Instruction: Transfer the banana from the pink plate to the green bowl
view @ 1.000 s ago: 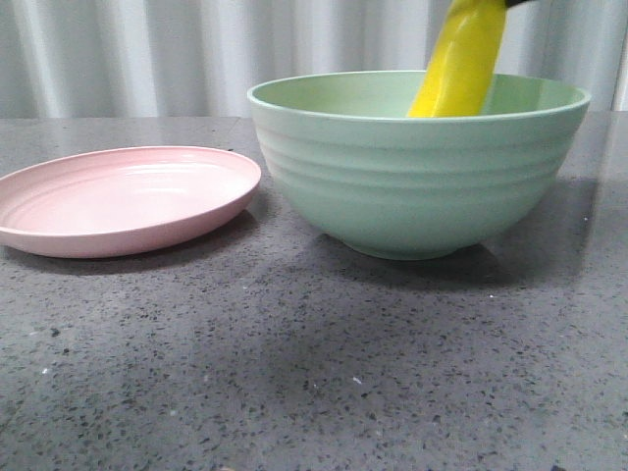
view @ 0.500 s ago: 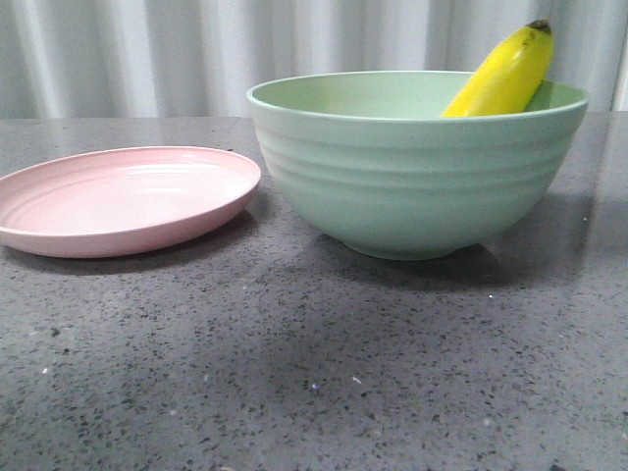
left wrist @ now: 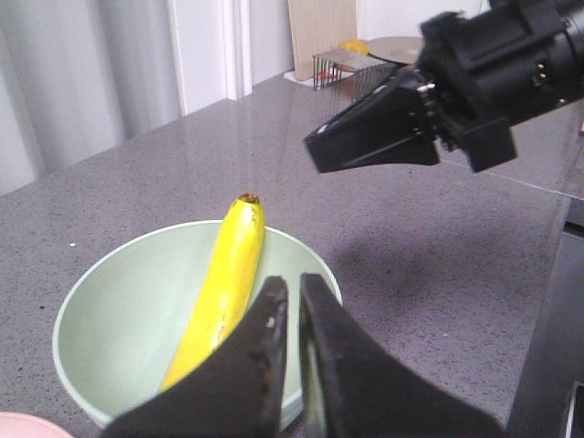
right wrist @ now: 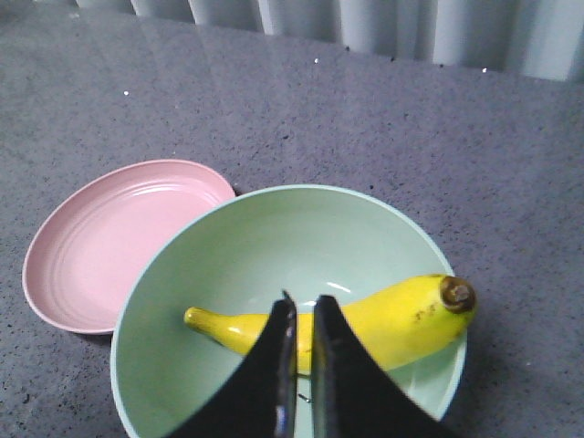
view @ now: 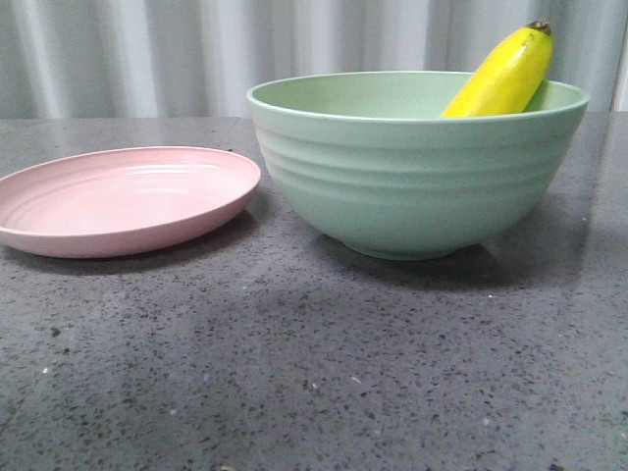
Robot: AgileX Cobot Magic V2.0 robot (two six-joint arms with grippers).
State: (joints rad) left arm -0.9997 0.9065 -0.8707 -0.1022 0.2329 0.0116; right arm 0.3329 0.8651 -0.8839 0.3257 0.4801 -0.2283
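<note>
- We see our right gripper [right wrist: 299, 315] above the green bowl [right wrist: 182, 274], its two dark fingers drawn nearly together with only a thin slit between them and nothing in their grasp.
- Our left gripper [left wrist: 290, 290] also sits above the bowl, fingers almost closed and holding nothing; in its wrist view the right arm's black gripper [left wrist: 383, 128] hangs in the air beyond the bowl.
- The banana [right wrist: 365, 319] lies inside the green bowl, apart from both grippers, sloping from the bowl's floor up its inner wall.
- Its dark brown tip [view: 539, 26] rises above the bowl's rim in the front view; its greenish stem end [right wrist: 196, 318] lies low in the bowl.
- The pink plate [view: 118, 201] sits just beside the bowl on the speckled grey table [view: 314, 373], nothing on it.
- Pale pleated curtains [view: 128, 54] hang behind the bowl.
</note>
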